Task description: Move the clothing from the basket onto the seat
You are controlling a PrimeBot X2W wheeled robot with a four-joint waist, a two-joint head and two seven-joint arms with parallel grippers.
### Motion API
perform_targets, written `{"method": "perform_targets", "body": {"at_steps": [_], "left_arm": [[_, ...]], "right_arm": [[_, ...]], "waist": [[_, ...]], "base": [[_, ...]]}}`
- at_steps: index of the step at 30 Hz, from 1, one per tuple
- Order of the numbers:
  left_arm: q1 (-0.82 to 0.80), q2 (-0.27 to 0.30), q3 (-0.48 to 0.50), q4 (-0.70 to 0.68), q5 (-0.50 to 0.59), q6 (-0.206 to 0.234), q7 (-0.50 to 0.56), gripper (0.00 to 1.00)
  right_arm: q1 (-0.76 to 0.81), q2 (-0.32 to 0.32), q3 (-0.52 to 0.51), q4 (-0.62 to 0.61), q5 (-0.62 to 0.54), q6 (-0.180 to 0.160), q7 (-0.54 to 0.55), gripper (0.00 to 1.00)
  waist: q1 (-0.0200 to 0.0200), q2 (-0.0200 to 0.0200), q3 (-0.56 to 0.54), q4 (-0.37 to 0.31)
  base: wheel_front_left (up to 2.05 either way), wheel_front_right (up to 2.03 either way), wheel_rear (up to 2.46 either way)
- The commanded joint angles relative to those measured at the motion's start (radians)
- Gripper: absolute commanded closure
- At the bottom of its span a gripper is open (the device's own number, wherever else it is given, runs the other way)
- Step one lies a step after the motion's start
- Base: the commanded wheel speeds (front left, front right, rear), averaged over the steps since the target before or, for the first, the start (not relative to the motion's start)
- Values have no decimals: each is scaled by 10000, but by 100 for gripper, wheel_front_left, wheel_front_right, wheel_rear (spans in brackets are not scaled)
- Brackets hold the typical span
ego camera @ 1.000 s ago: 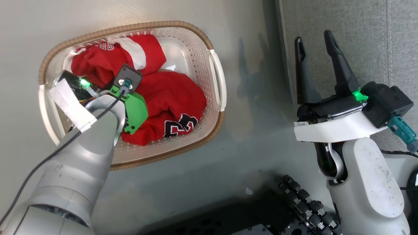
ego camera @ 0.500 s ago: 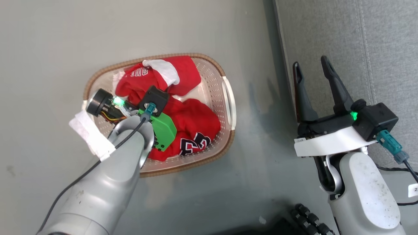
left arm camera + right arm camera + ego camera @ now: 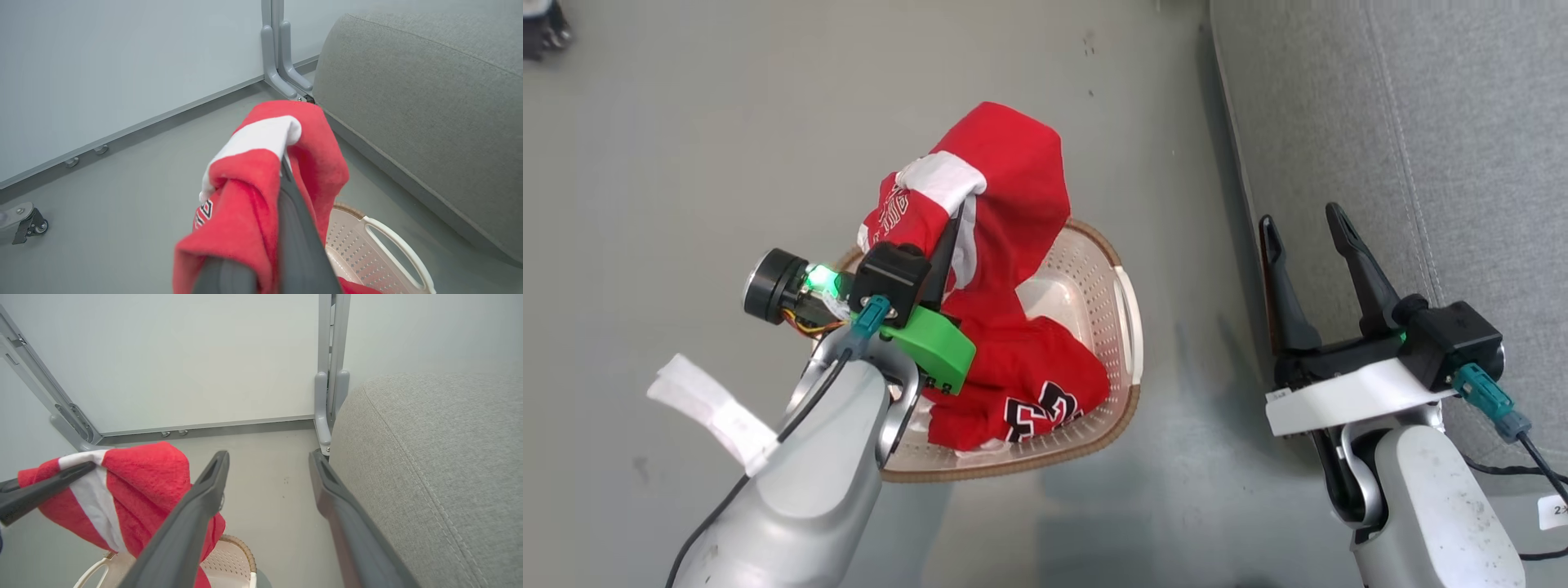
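While the left claw (image 3: pixel 956 220) is clamped on a fold of the first garment (image 3: pixel 1013 171), just beside its white band, the red cloth hangs raised over the basket (image 3: pixel 1129 327). In the head view it drapes toward 1 o'clock from the claw. Its lower folds run down toward the basket's interior, and whether they have cleared the rim cannot be told. The left wrist view shows the same fold pinched between the two dark fingers (image 3: pixel 296 212).

The second garment (image 3: pixel 1021 392), printed with black-and-white numerals, lies bunched in the 6 o'clock half of the basket, which stands on the grey floor (image 3: pixel 686 122).

At 3 o'clock of the basket, well apart from it, the right claw (image 3: pixel 1298 216) is spread wide and holds nothing. Its fingers point to 12 o'clock along the near edge of the seat (image 3: pixel 1437 122). The seat takes up the 1 to 4 o'clock part of the view, and neither garment lies on it.

Progress, as judged: early. One garment is grasped and raised but not yet carried across; the other is untouched. Left to do: carry the held piece toward 3 o'clock, release it on the seat, then do the same with the numbered piece.
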Motion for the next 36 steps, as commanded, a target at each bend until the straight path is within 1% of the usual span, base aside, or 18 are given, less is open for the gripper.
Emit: {"method": "perform_targets", "body": {"at_steps": [1, 6, 15, 21, 27, 36], "left_arm": [[264, 91, 93, -290, -61, 21, -6, 100], [760, 116, 413, -1528, -200, 38, -8, 100], [1571, 15, 1038, -3761, -447, -164, -7, 100], [2339, -41, 1370, -4987, -497, -284, -7, 100], [3315, -50, 1501, -5678, -515, -354, -7, 100], [4510, -90, 1551, -5918, -590, -379, -7, 100]], "right_arm": [[184, -30, -37, -38, -60, 1, 42, 0], [439, -30, -85, -132, -117, 1, 220, 0], [974, -110, -162, -320, -145, 1, 538, 0], [1407, -138, -45, -481, -156, 1, 779, 0], [1876, -158, 94, -685, -102, 1, 1045, 0], [2621, -139, 112, -1034, -81, 1, 1406, 0]], "waist": [[1, -1, -683, 352], [1, -1, -1192, 458], [1, -1, -2083, 677], [1, -1, -2707, 734], [1, -1, -3348, 759], [1, -1, -4113, 835]], "base": [[0, 0, 0], [0, 0, 0], [0, 0, 0], [0, 0, 0], [0, 0, 0], [0, 0, 0]]}}
